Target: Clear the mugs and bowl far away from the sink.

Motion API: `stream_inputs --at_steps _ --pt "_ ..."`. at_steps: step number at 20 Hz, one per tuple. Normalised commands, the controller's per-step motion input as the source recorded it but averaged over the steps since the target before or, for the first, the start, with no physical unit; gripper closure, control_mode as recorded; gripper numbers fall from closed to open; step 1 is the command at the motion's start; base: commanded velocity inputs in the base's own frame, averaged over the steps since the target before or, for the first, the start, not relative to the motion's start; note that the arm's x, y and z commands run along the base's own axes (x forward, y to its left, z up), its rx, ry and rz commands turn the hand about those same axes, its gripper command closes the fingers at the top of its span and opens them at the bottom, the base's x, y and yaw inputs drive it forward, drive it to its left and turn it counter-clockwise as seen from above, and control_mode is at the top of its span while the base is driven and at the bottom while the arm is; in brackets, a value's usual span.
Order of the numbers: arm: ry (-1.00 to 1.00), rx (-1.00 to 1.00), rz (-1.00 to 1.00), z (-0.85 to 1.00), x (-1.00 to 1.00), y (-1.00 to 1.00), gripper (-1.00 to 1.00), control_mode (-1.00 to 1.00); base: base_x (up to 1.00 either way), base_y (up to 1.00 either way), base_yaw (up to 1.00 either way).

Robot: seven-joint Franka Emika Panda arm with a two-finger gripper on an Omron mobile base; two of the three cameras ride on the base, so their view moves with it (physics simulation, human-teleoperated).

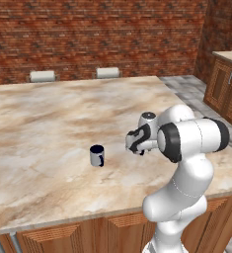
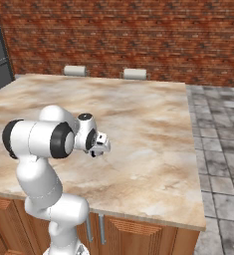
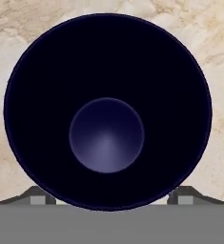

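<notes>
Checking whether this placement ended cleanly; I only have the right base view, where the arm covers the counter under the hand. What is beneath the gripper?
Observer: The hand view looks straight down into a dark blue round vessel, probably a mug, right beneath the gripper.
Operator: Jaws on it?
Observer: The fingertips stand wide, outside its rim; the gripper looks open.
Operator: Anything else nearby?
Observer: The left base view shows a mug upright on the marble counter, left of the gripper and apart from it; whether it is the same one I cannot tell.
</notes>
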Motion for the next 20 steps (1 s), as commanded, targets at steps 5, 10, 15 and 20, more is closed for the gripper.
stream_inputs --at_steps 5,10,15,20 --pt "0.03 0.0 -0.08 0.18 0.0 0.0 -1.0 -1.0 0.0 0.0 0.0" --pt "0.02 0.0 -0.17 0.69 -0.04 0.0 -1.0 -1.0 0.0 0.0 0.0" --pt "0.0 0.0 -0.09 0.82 -0.3 0.0 -1.0 -1.0 0.0 0.0 0.0" --pt "-0.1 0.01 0.01 0.68 -0.85 0.0 -1.0 -1.0 0.0 0.0 0.0"
